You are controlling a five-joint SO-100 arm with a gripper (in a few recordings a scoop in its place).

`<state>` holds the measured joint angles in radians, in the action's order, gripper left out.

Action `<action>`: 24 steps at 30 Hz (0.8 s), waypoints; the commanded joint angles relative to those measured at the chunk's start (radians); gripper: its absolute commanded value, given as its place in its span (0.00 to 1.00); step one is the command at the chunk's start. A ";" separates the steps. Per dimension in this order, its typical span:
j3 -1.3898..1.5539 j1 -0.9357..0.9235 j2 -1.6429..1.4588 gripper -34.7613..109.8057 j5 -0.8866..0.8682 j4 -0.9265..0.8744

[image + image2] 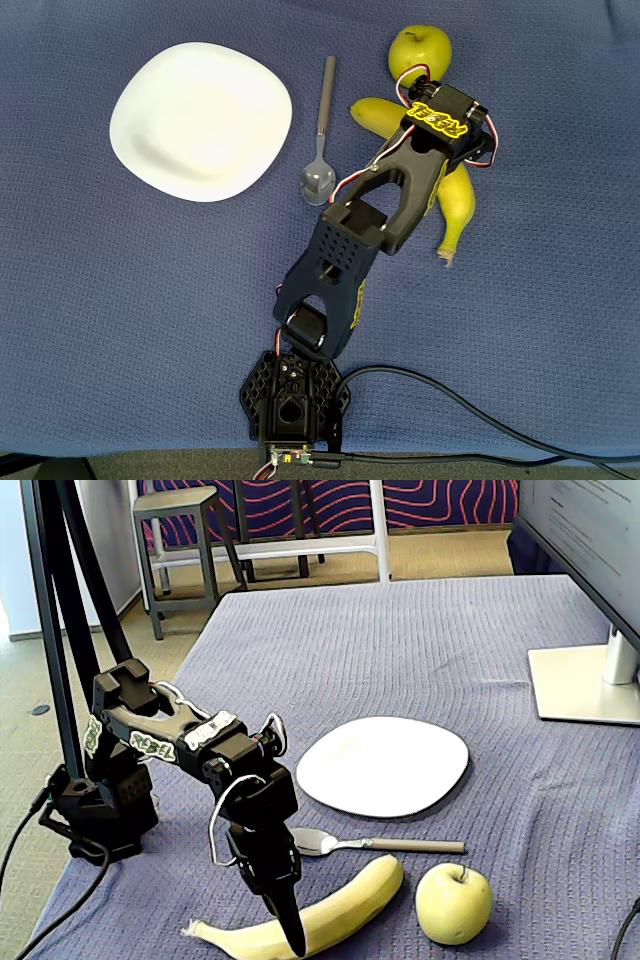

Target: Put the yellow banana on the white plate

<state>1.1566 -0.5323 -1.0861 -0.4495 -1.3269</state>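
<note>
Yellow lettering, unreadable, marks the arm [150, 742] above the yellow banana [345, 905].

Blue-clothed table [420, 640] — stool [180, 540]; tan floor [440, 550]

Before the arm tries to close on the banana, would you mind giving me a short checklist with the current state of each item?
1. Gripper over the yellow banana: ok, the fingers reach down at its middle in the fixed view.
2. Jaws straddling the banana: cannot tell, the arm hides them in the overhead view.
3. Banana still on the cloth, not lifted: ok.
4. White plate free to receive: ok, nothing lies on it.
5. Spoon in the carry path: not ok, it lies between banana and plate.
6. Apple clear of the grasp: ok, it sits at the banana's end, away from the fingers.
</note>
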 commanded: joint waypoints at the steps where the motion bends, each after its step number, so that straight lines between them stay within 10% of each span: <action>1: -0.011 -0.015 -0.008 0.49 -0.012 -0.014; 24: -0.083 0.009 0.104 0.45 0.097 0.135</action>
<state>1.1290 -0.5492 -0.9664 -0.3804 -1.2272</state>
